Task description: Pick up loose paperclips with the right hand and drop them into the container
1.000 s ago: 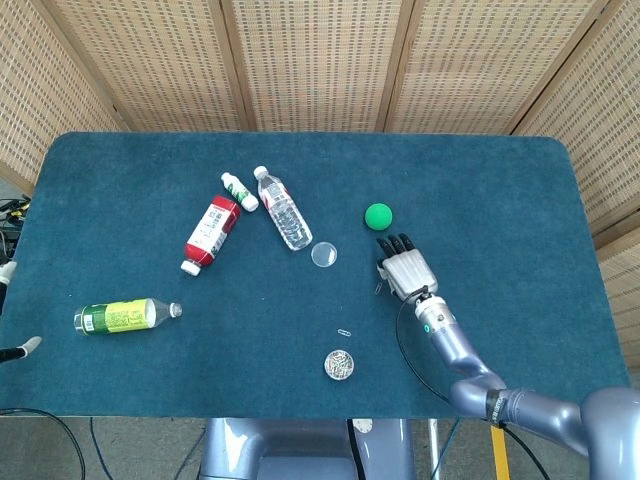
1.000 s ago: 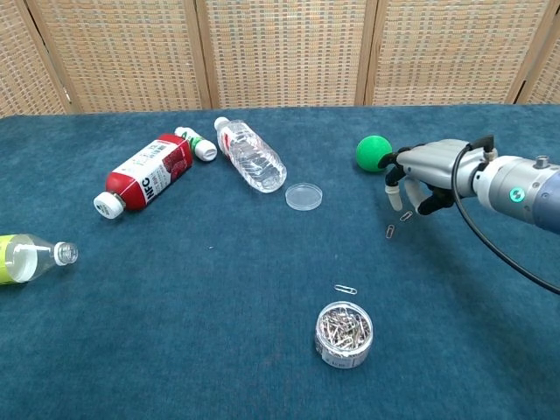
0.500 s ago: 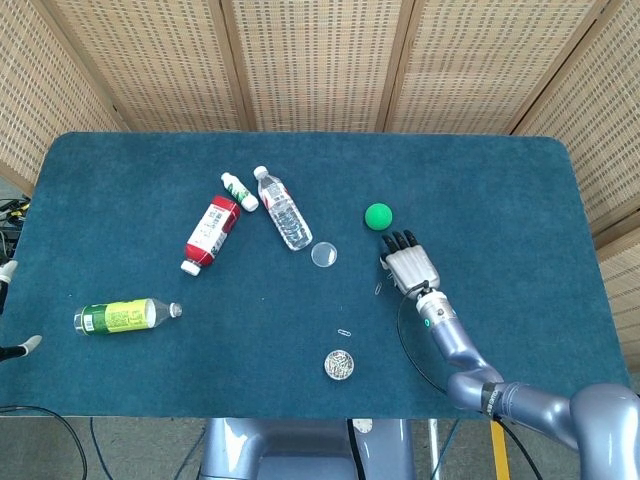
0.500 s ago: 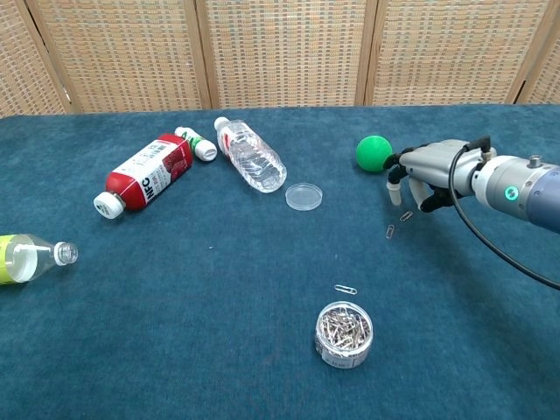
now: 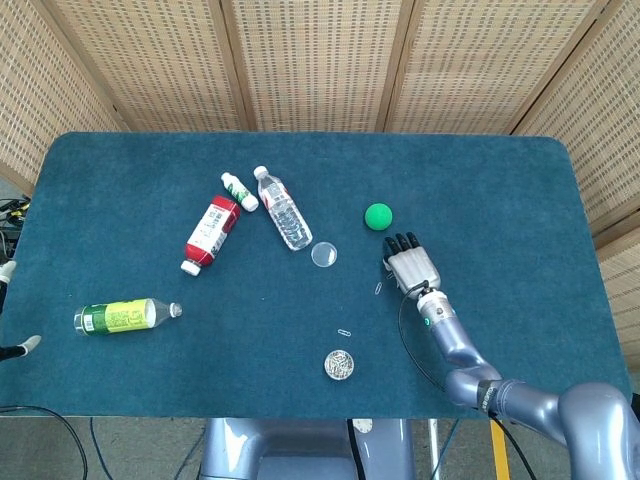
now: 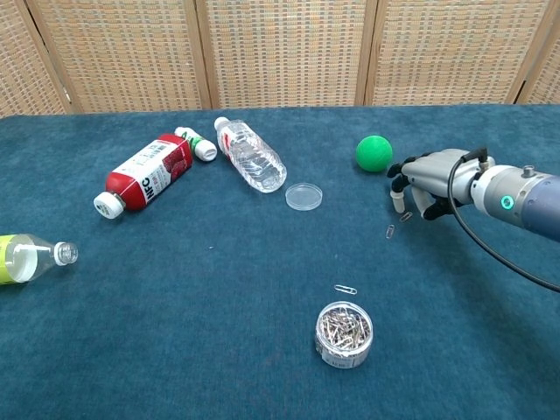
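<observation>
Three loose clips [image 6: 390, 231] visible around the jar [image 6: 344, 333]: one just beyond the jar [image 6: 345, 289], two farther off toward the ball [image 6: 374, 152], right at the right hand [image 6: 426, 180]. Right hand low over the cloth beside that far pair, fingers [image 6: 398, 197] curled downward and apart, nothing plainly pinched; one clip [image 6: 406, 216] just under the fingertips, touching or not impossible to tell. Best done, probably, by lowering thumb and one finger to either side of the nearest clip, pinching along the wire, not scraping it into the pile of the cloth, then lifting straight before carrying across to the jar's open mouth. Thin wire on soft cloth likely to slip; slow closing advisable. Left hand [image 5: 20, 349] barely showing at the edge far from the jar, state not readable. By count: one jar already holding many clips, one lid [image 6: 304, 195] lying apart from it, four bottles [image 6: 250, 155] on their sides beyond, one green ball.
</observation>
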{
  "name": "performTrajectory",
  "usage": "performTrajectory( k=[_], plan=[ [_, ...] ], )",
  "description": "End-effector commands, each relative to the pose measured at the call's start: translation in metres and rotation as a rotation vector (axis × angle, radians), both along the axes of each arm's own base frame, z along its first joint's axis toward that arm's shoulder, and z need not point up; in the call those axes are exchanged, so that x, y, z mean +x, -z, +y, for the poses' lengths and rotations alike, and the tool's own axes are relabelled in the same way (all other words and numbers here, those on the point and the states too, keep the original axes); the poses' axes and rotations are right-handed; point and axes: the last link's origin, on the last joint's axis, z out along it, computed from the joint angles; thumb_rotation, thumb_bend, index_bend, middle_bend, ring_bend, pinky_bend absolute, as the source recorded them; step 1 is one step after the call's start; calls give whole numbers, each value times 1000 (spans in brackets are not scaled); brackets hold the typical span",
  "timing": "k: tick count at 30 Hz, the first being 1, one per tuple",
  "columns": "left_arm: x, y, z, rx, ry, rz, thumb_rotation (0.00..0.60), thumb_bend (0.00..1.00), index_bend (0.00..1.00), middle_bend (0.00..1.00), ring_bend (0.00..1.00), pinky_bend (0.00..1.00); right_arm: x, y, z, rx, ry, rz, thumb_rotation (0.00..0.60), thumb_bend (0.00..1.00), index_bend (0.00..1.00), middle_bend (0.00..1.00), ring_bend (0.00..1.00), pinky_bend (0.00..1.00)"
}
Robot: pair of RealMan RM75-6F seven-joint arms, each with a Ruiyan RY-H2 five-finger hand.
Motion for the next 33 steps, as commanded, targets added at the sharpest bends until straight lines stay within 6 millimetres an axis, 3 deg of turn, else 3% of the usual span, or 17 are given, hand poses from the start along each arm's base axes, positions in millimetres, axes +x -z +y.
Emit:
performTrajectory(
  k=[1,8,16,18,20,23,25,33],
  plan=[
    [0,0,0,-1,1,0,600,0,0,0,0,0,-5,-3,2,0,1,22,600,1000,384,67,0,53],
    [3,0,-3,-7,15,-4,600,0,0,0,0,0,-16,-22,19,26,-16,91,600,1000,384,67,0,53],
    [6,-1,-6,-1,31,-8,600,0,0,0,0,0,-3,-35,26,-7,-55,28,600,991,384,64,0,54],
    [6,-2,-6,3,32,-10,600,0,0,0,0,0,1,-40,23,-46,-54,-27,600,854,384,63,0,54],
    [6,-3,-7,3,32,-11,600,0,0,0,0,0,2,-43,20,-74,-36,-76,600,497,384,63,0,54],
    [5,-2,-6,-3,31,-12,600,0,0,0,0,0,3,-45,15,-111,44,-188,600,196,384,63,0,54],
    [5,-2,-6,-5,30,-11,600,0,0,0,0,0,3,-44,12,-130,93,-233,600,157,383,63,0,54],
    [4,-1,-4,-7,24,-9,600,0,0,0,0,0,1,-29,12,-152,245,-290,600,179,457,63,0,54]
  ],
)
